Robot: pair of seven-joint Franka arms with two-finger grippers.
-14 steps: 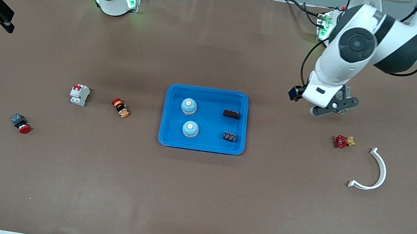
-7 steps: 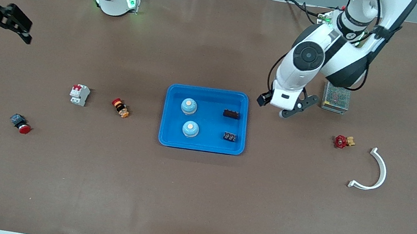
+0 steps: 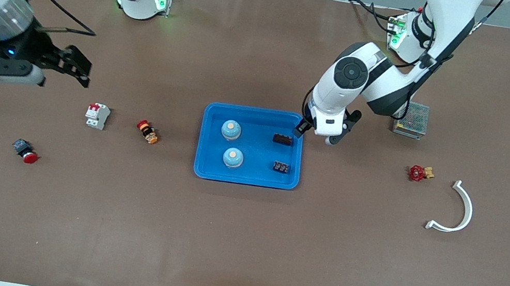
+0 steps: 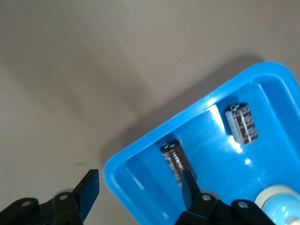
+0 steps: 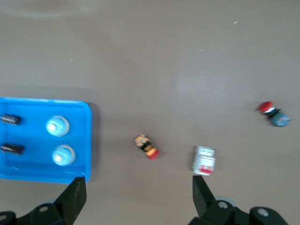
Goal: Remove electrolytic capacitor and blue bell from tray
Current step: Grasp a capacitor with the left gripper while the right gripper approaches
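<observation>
A blue tray [image 3: 256, 110] in the middle of the table holds two light-blue bells [image 3: 231, 129] [image 3: 233, 157] and two dark capacitors [image 3: 283, 139] [image 3: 281, 167]. My left gripper [image 3: 315, 134] is open and empty over the tray's corner at the left arm's end. In the left wrist view its jaws [image 4: 139, 192] straddle the tray rim [image 4: 140, 147], close to one capacitor [image 4: 177, 159]; the second capacitor [image 4: 242, 123] lies beside it. My right gripper [image 3: 81, 70] is open and empty, up over the table near the white breaker; it also shows in the right wrist view [image 5: 139, 197].
A white circuit breaker [image 3: 97, 115], an orange-and-red switch [image 3: 147, 132] and a red push button [image 3: 25, 151] lie toward the right arm's end. A mesh-covered box [image 3: 411, 119], a red valve [image 3: 418, 173] and a white curved piece [image 3: 458, 210] lie toward the left arm's end.
My left gripper has swung from over the mesh-covered box to the tray's corner. My right gripper has come in from the table's edge toward the breaker. Nothing on the table has moved.
</observation>
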